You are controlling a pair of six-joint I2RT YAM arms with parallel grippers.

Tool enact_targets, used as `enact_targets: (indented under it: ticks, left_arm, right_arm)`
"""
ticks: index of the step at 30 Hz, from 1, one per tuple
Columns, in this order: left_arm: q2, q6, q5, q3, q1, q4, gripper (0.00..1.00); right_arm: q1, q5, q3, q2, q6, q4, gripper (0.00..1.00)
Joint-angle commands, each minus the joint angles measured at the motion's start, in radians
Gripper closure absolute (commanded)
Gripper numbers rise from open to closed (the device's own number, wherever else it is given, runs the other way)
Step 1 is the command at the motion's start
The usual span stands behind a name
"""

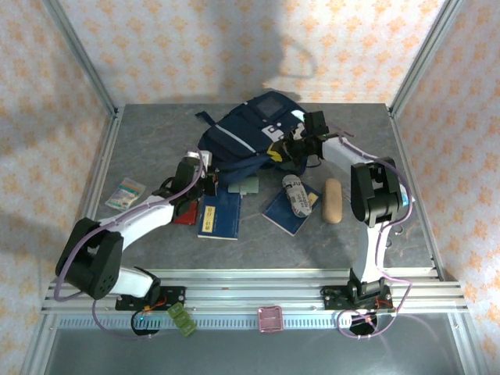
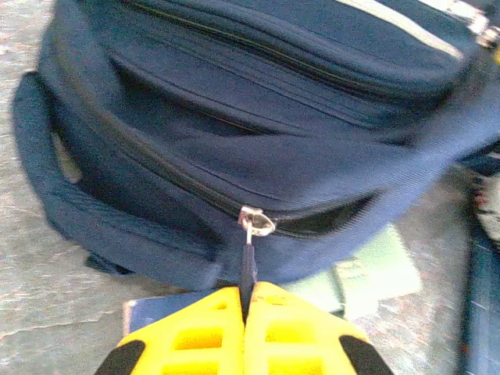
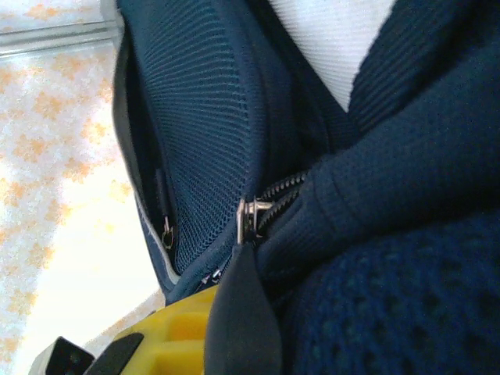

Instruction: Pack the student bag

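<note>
- Two zip pulls are in play! Our left gripper (image 2: 244,301) is pinched shut on a dark pull tab (image 2: 248,269), with the student bag (image 2: 258,117) bulging just beyond its fingertips.
- Our right gripper (image 1: 291,147) looks nipped onto a broad strap pull (image 3: 242,320), and the bag's mesh is pressed close ahead.
- We judge that this is the opening step. Only a short gap shows beside the silver slider (image 2: 256,221), so next we must drag the pulls along the teeth while keeping the fabric taut.
- From the top we catch what the wrists miss: the blue notebooks (image 1: 221,212) and the tan pouch (image 1: 333,200) wait unpacked behind the fingers.
</note>
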Motion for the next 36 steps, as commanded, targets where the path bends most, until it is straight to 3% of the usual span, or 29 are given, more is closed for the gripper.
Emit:
enact_targets:
  ticks: [1,10,16,23,30,31,32,34,36]
  left_arm:
    - [0.04,0.006,-0.132,0.009,0.059,-0.027,1.0]
    - [0.138,-0.015,-0.235,0.085,0.199,-0.003,1.0]
    - [0.157,-0.002,-0.189,0.141,0.233,-0.035,1.0]
    - [-0.014,-0.031,-0.111,0.018,0.186,-0.06,1.0]
    - [-0.139,-0.047,-0.038,-0.054,0.186,-0.062,1.0]
    - [-0.142,-0.052,-0.029,-0.052,0.186,-0.051,0.94]
    - [-0.138,-0.058,-0.028,-0.045,0.186,-0.04,0.76]
    - [-0.113,-0.062,-0.037,-0.012,0.186,-0.028,0.51]
    - [-0.058,-0.067,-0.046,0.039,0.192,-0.024,0.36]
  right_arm:
    - [-0.045,0.082,-0.01,-0.039,0.005,0.199,1.0]
    - [-0.05,0.051,-0.056,-0.088,-0.015,0.216,1.0]
    - [-0.05,0.021,-0.084,-0.089,-0.004,0.248,1.0]
    - [0.012,-0.092,0.011,-0.044,-0.104,0.192,1.0]
    - [0.011,-0.086,0.103,-0.021,-0.248,0.042,1.0]
    - [0.006,-0.07,0.119,-0.016,-0.274,0.005,1.0]
    - [0.0,-0.059,0.121,-0.014,-0.28,-0.01,1.0]
    - [-0.006,-0.055,0.105,-0.016,-0.285,-0.018,1.0]
    - [-0.008,-0.042,0.07,-0.032,-0.286,-0.004,1.0]
